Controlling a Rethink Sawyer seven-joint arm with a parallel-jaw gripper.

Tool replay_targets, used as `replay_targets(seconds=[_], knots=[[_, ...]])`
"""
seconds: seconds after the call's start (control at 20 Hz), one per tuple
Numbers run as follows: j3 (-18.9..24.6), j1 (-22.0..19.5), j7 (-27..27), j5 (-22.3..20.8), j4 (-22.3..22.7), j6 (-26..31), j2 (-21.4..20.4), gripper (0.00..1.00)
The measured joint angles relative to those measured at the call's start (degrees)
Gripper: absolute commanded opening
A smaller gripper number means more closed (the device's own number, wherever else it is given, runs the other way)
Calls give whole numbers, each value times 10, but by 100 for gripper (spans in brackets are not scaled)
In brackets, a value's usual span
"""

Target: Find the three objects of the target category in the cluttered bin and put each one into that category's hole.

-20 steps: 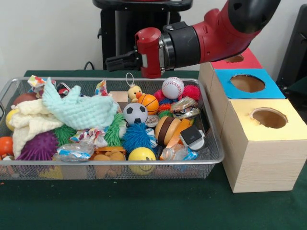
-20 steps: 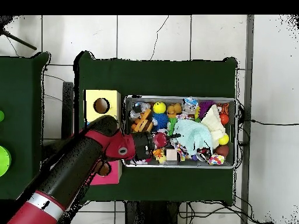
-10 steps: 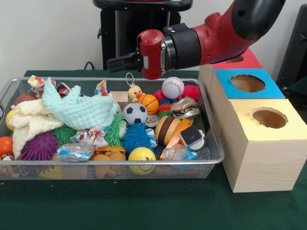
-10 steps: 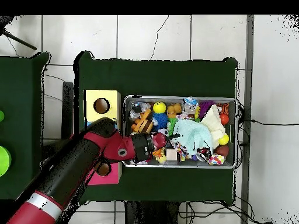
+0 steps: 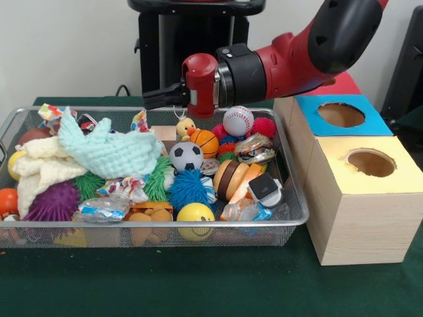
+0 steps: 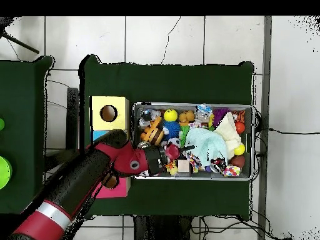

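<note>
**Wire basket and contents, arm held above the back rim**

Landmark: the wire basket point(image 5: 291, 221), a wide shallow mesh tray on the green table point(image 5: 198, 284). Entries run left to right in the front view.

- Orange ball point(image 5: 6, 200), at the basket's left end, against the mesh.
- Purple spiky ball point(image 5: 53, 201), front left of the basket, below a cream cloth point(image 5: 36, 168).
- Mint cloth point(image 5: 109, 153), heaped across the basket's left half.
- Plastic bottle point(image 5: 100, 208), clear with a blue-and-white label, lying on its side near the basket's front rim, just right of the purple ball.
- Gripper point(image 5: 155, 97), black, pointing left, held above the basket's back rim; its fingers were together. In the overhead view the gripper point(image 6: 182, 150) lay over the basket's interior, near the mint cloth.
- Soccer ball point(image 5: 186, 156), centre of the basket, with a blue spiky ball point(image 5: 188, 188) in front of it.
- Yellow smiley ball point(image 5: 195, 214), at the front rim.
- Baseball point(image 5: 238, 121), at the back right of the basket.
- Second plastic bottle point(image 5: 248, 211), front right corner of the basket, lying on its side.
- Three boxes, just right of the basket: yellow-topped point(image 5: 370, 198) nearest the camera, blue-topped point(image 5: 340, 115) behind it, red-topped point(image 5: 337, 82) farthest, partly hidden by the arm point(image 5: 297, 56).
</note>
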Motion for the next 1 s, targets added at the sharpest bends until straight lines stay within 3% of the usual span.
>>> replay_targets(seconds=[0.35, 0.75, 1.0], knots=[[0, 11, 0, 1, 16, 0, -4, 0], [-22, 31, 0, 2, 34, 16, -69, 0], [-62, 57, 0, -28, 38, 23, -116, 0]])
